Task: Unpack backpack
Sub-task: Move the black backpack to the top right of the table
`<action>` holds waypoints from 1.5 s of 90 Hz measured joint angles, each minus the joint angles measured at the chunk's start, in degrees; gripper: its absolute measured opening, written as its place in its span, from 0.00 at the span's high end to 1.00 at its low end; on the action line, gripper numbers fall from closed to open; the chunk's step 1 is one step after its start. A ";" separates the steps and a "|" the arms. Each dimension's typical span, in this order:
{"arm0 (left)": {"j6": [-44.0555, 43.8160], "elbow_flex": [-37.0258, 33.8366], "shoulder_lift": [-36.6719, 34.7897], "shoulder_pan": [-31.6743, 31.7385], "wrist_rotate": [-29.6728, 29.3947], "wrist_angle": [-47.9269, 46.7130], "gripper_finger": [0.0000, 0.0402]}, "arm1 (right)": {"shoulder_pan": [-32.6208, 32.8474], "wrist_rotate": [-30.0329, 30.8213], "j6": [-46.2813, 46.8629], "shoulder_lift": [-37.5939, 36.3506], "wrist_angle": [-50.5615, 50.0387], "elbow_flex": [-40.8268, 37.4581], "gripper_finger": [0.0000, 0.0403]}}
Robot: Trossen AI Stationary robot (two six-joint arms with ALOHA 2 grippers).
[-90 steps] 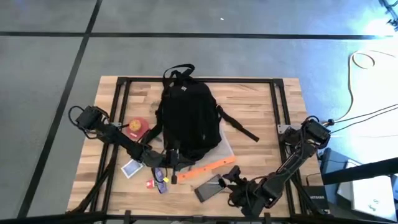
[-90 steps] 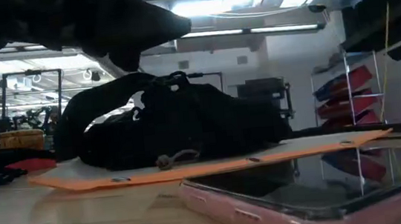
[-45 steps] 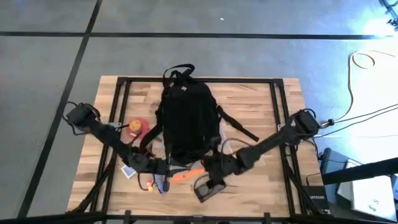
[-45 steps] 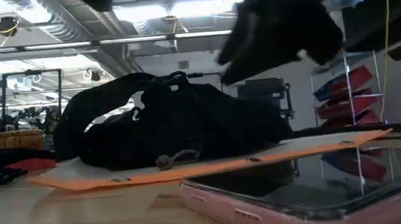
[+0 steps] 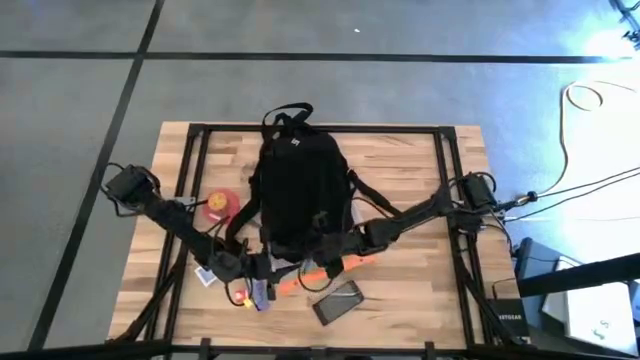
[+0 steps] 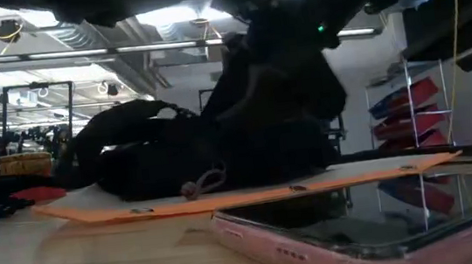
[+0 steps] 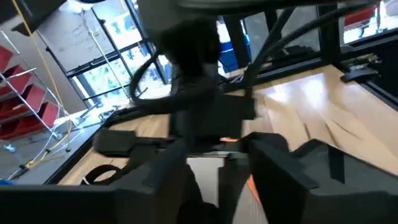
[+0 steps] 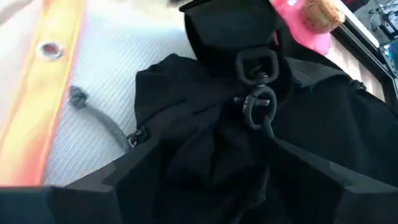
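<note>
From above, the big round black cloth backpack (image 5: 297,190) is lying in the middle of the light wooden counter (image 5: 410,160). The right gripper (image 5: 322,243) is reaching across to the near end of the backpack. The left gripper (image 5: 262,266) is sitting just beside that same end, a bit nearer the counter's front edge. A flat orange and grey pouch (image 5: 340,266) is poking out from under the backpack. A dark phone in a pink case (image 5: 338,301) is lying near the front edge. A round red thing (image 5: 219,204) is resting on the counter left of the backpack.

From counter height, the backpack (image 6: 133,160) is lying on the pouch (image 6: 225,199). The right gripper (image 6: 280,92) is coming down onto it. The phone (image 6: 359,220) is lying very close to the camera.

In the left wrist view, everything is smeary. I cannot tell how the left jaws are standing.

In the right wrist view, the right jaws are spread wide around bunched black cloth of the backpack (image 8: 205,143), not squeezing it. A black ring clip (image 8: 258,102) is sitting on the cloth. The pouch (image 8: 62,68) is lying beside it.
</note>
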 joint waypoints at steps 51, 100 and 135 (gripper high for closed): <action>-5.92 0.00 -0.02 3.61 -1.84 -2.69 0.44 | -6.79 -17.27 -0.76 5.68 2.82 0.26 0.38; 7.45 2.96 -1.44 0.29 -10.70 2.92 0.47 | -7.41 -11.59 2.00 1.09 4.27 -0.15 0.95; 18.18 4.97 -6.77 -7.17 -25.63 2.30 0.55 | -14.26 -13.06 3.29 -22.63 -5.21 -0.04 0.98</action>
